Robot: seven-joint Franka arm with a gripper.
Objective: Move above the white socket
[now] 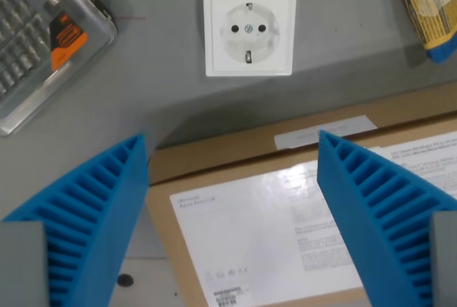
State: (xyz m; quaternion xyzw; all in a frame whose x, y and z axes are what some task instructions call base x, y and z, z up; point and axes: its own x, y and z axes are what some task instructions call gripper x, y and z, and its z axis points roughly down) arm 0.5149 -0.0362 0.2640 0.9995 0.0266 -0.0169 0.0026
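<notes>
While the gripper hangs with its blue ribbed fingers spread wide and nothing between them, a clear bit case lies beyond its left finger. Straight ahead of the gap, past the fingertips, the white socket sits flat on the grey table. Under the fingers lies a cardboard box with a white label; a blue-and-yellow packet lies beyond the right finger.

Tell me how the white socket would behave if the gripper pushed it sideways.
The white socket looks like rigid moulded plastic, so it probably would not flex. Its flat square frame lies flush on the grey surface, so it would likely slide, not tip or roll, unless fixed down, which I cannot tell.
</notes>
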